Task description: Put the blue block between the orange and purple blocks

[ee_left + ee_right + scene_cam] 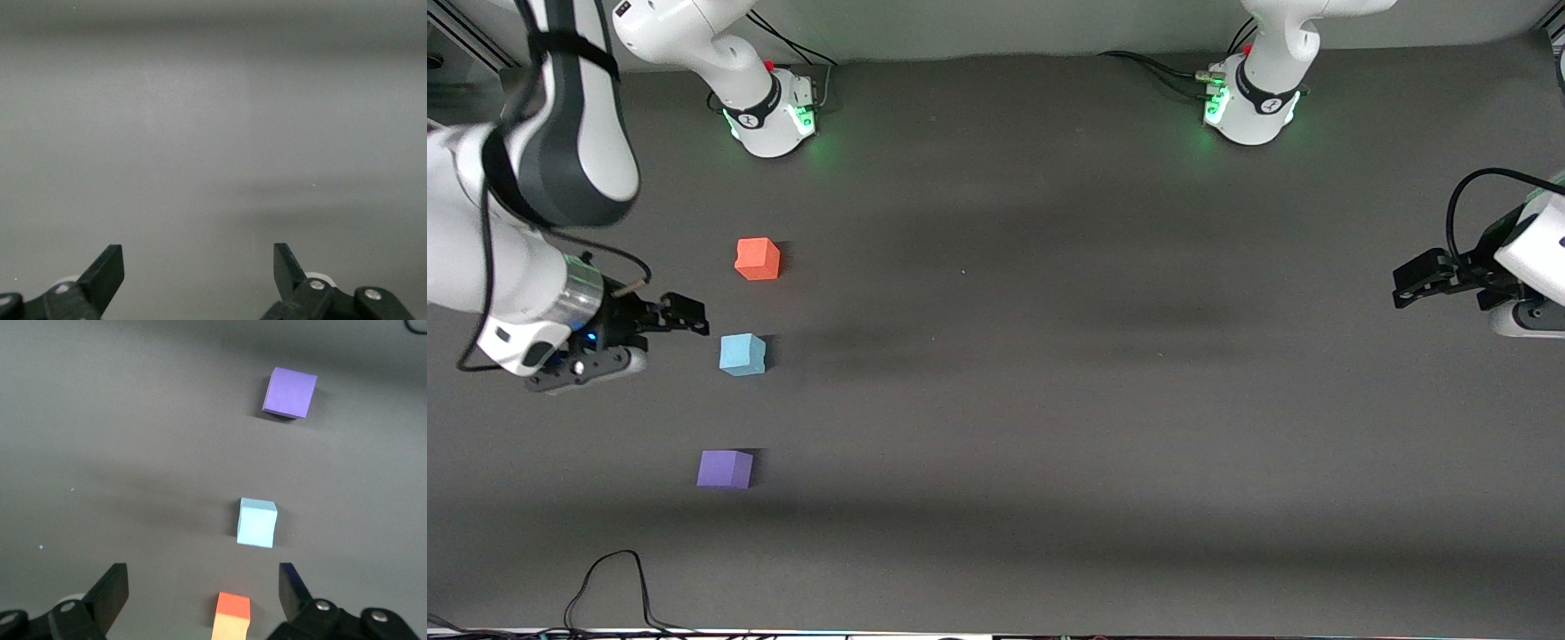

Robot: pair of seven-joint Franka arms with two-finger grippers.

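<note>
The blue block (743,354) sits on the dark table between the orange block (758,259), which is farther from the front camera, and the purple block (725,468), which is nearer; the three form a rough line with gaps. My right gripper (687,316) is open and empty, beside the blue block toward the right arm's end of the table. The right wrist view shows the purple block (289,392), the blue block (257,523) and the orange block (232,615) past the open right gripper (200,587). My left gripper (1407,286) is open and empty, waiting at the left arm's end; it also shows in the left wrist view (199,267).
The two arm bases (774,116) (1249,107) stand along the table's back edge. A black cable (609,582) loops on the table near the front edge, at the right arm's end.
</note>
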